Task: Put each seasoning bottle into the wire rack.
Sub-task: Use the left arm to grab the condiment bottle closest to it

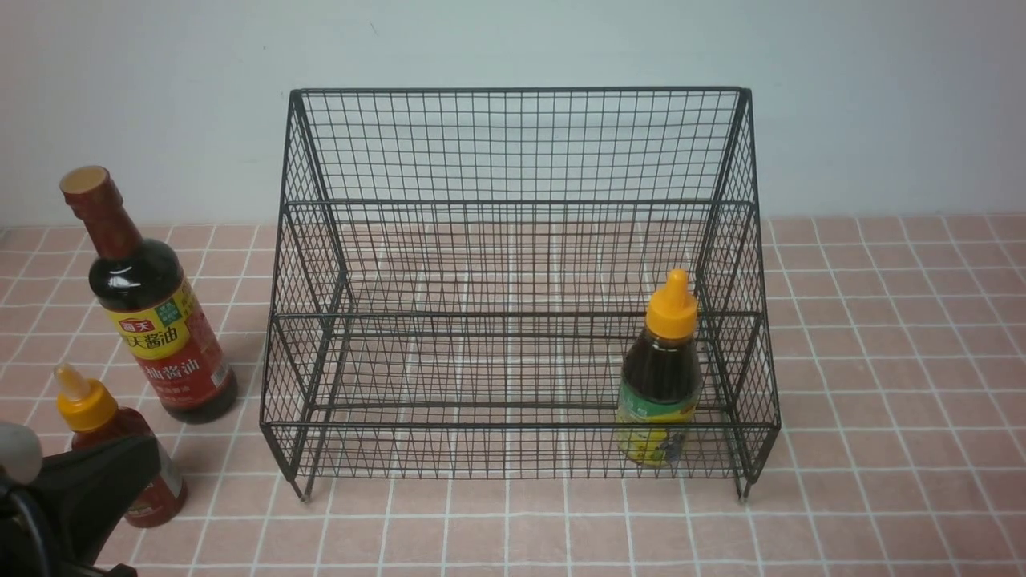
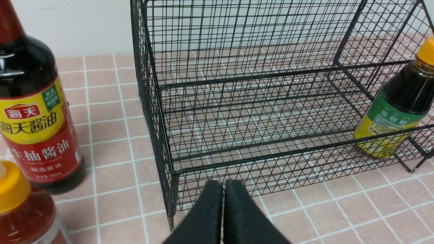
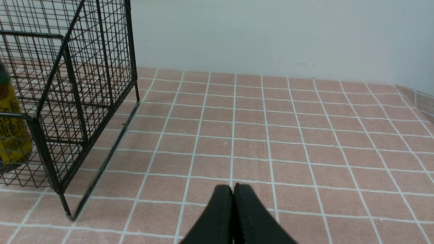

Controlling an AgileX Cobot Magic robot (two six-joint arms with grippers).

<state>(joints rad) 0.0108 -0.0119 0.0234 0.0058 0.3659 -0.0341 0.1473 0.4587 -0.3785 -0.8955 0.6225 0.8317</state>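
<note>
1. Front view: the orange-capped bottle (image 1: pixel 659 385) stands upright in the wire rack (image 1: pixel 517 280), at the right end of its lowest tier. The soy-sauce bottle (image 1: pixel 152 312) and red-sauce bottle (image 1: pixel 120 449) stand on the worktop (image 1: pixel 882 361) left of it.
2. Left wrist view: the left end effector (image 2: pixel 223 189) is pressed closed and empty, near the rack's front corner.
3. Right wrist view: the right end effector (image 3: pixel 233 191) is closed and empty, over the worktop beside the rack.
</note>
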